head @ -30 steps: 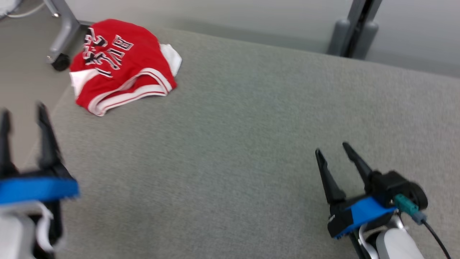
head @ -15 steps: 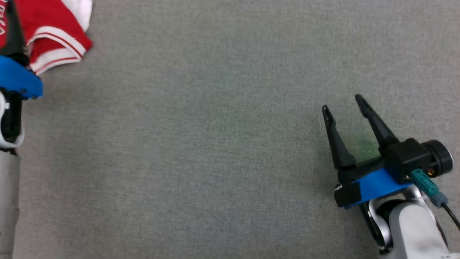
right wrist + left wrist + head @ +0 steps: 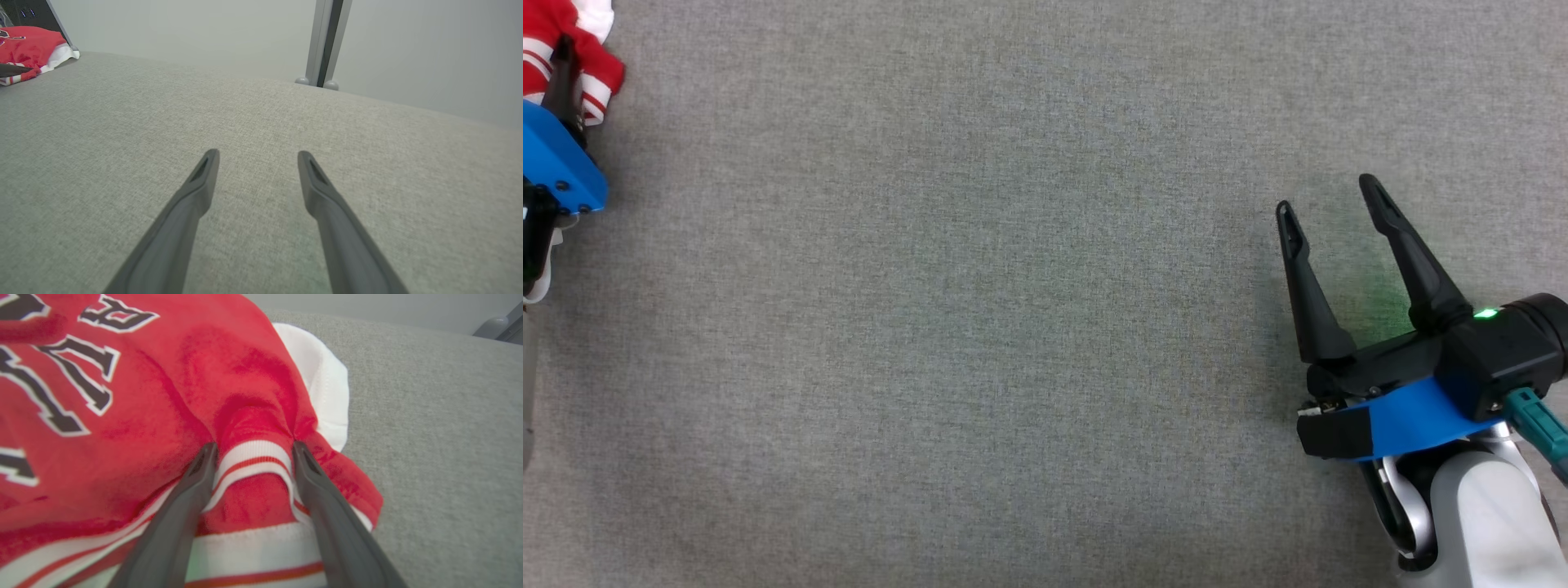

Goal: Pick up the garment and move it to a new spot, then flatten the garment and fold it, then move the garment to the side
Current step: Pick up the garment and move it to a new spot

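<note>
At the head view's left edge the frame cuts off most of the left pincer (image 3: 254, 446), leaving its blue mount (image 3: 560, 159) and part of one dark finger, and only a corner of the red-and-white garment (image 3: 598, 72) shows at the top left. In the left wrist view the garment's black, white-edged lettering runs off the frame and cannot be read whole. Nor can it be told whether the fingertips reach the table (image 3: 1013, 327) beneath the cloth. The left pincer stands wide, both fingertips pressed into the crumpled jersey. A fold of the white hem with its red stripe bulges between the fingers, straddled but not clamped. A white lining edge shows just beyond the fold, and bare grey fabric lies to the right in that view. The right pincer (image 3: 1326, 196) is equally wide and holds nothing. It is over the grey table at the head view's lower right, well apart from the garment, with a green light (image 3: 1486, 313) glowing on its body. From the right wrist view the garment lies far off at the upper left corner of the table, with a grey post (image 3: 325, 41) standing beyond the far edge.
</note>
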### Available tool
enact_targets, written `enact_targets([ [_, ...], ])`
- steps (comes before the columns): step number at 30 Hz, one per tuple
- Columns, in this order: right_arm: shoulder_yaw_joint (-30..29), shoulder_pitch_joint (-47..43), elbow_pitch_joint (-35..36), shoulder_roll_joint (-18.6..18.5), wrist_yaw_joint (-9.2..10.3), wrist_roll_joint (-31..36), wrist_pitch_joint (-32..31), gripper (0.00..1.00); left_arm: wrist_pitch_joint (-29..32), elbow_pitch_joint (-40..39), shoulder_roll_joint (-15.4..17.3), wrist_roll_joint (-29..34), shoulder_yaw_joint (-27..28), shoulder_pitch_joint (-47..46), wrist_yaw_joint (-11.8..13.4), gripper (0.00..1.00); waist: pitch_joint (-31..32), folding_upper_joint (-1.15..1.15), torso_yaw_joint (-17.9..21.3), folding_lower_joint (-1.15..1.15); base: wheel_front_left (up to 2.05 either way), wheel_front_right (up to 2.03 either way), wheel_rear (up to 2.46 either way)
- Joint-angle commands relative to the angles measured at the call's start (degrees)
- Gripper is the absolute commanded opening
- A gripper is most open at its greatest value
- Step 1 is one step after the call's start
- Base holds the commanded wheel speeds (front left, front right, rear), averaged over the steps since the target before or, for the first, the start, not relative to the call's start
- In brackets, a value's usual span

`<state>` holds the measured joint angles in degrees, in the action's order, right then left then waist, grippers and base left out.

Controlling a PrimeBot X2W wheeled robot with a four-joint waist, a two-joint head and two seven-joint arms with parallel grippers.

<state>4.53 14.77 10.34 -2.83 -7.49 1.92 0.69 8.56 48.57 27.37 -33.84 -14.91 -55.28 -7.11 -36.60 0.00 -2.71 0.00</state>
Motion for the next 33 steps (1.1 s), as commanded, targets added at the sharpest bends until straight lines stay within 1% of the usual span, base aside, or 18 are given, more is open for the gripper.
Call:
enact_targets([
  [1,-0.27,0.50,0.36,-0.12,0.00,-0.25,0.43,1.00,0.30,0.81,-0.42,-0.28,-1.28,0.45,-0.54,0.18,0.12,0.00,0.15,0.00,0.00,0.00,0.00],
  [2,-0.38,0.69,0.33,-0.12,0.00,-0.40,0.63,1.00,-0.32,0.70,-0.21,-0.42,-2.11,0.16,-0.56,0.00,0.32,0.00,0.24,0.00,0.00,0.00,0.00],
  [6,-0.37,0.92,-1.15,-0.11,0.00,-1.29,1.62,1.00,-2.81,-0.18,2.01,-1.78,-4.55,-0.25,-0.36,0.00,2.31,0.00,0.44,0.00,0.00,0.00,0.00],
  [10,0.09,0.78,-3.42,-0.11,0.00,-2.63,2.73,1.00,-4.57,-1.30,4.37,-2.81,-7.27,0.07,-0.35,0.00,5.80,0.00,0.84,0.00,0.00,0.00,0.00],
  [15,-0.02,-0.01,-7.28,-0.10,0.00,-4.22,4.59,1.00,-6.43,-4.46,8.05,-3.35,-10.93,0.07,-0.36,0.00,12.22,0.00,1.92,0.00,0.00,0.00,0.00],
  [20,-0.74,-1.76,-11.56,-0.10,0.00,-6.36,6.53,1.00,-6.34,-11.12,10.82,-3.27,-15.68,-0.95,-0.36,0.00,19.91,0.00,3.86,0.00,0.00,0.00,0.00],
  [24,-1.42,-3.60,-14.80,-0.10,0.00,-8.17,7.96,1.00,-4.37,-19.21,11.56,-3.20,-18.19,-1.63,-0.37,0.00,25.54,0.00,5.99,0.00,0.00,0.00,0.00],
  [27,-2.09,-4.94,-16.83,-0.11,0.00,-9.50,8.91,1.00,-2.45,-26.05,10.89,-3.78,-18.80,-1.59,-0.16,0.00,28.76,0.00,7.87,0.00,0.00,0.00,0.00],
  [30,-3.37,-5.95,-18.33,-0.12,0.00,-10.20,9.75,1.00,-0.21,-33.80,9.20,-6.10,-18.44,-1.27,0.92,0.00,30.65,0.00,9.59,0.00,0.00,0.00,0.00],
  [33,-4.96,-6.56,-19.40,-0.10,0.00,-10.46,10.38,1.00,2.05,-41.02,6.64,-9.63,-17.69,-0.18,2.92,0.00,31.38,0.00,11.03,0.00,0.00,0.00,0.00],
])
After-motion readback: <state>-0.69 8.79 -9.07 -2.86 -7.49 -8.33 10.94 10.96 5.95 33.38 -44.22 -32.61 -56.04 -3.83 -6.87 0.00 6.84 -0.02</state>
